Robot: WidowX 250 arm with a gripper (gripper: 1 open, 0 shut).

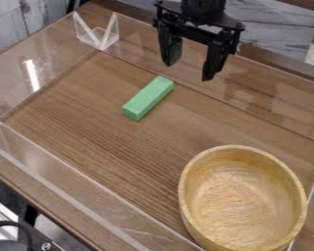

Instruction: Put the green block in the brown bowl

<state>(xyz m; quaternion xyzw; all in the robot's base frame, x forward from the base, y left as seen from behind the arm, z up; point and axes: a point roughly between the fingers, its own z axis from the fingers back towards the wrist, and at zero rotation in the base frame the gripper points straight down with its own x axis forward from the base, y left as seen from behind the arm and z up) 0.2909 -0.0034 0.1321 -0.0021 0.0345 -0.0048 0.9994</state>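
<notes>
The green block [148, 98] lies flat on the wooden table, a little left of centre, its long side running diagonally. At the front right stands the brown bowl [196, 198], a wide wooden one with nothing inside. My gripper [187, 66] hangs at the back, pointing down, above and to the right of the block. Its black fingers [212, 61] stand wide apart with nothing between them, and it touches neither the block nor the bowl.
Clear acrylic walls [28, 74] ring the wooden table [107, 157], with a small clear stand [94, 31] at the back left corner. The table's front edge drops off at the lower left.
</notes>
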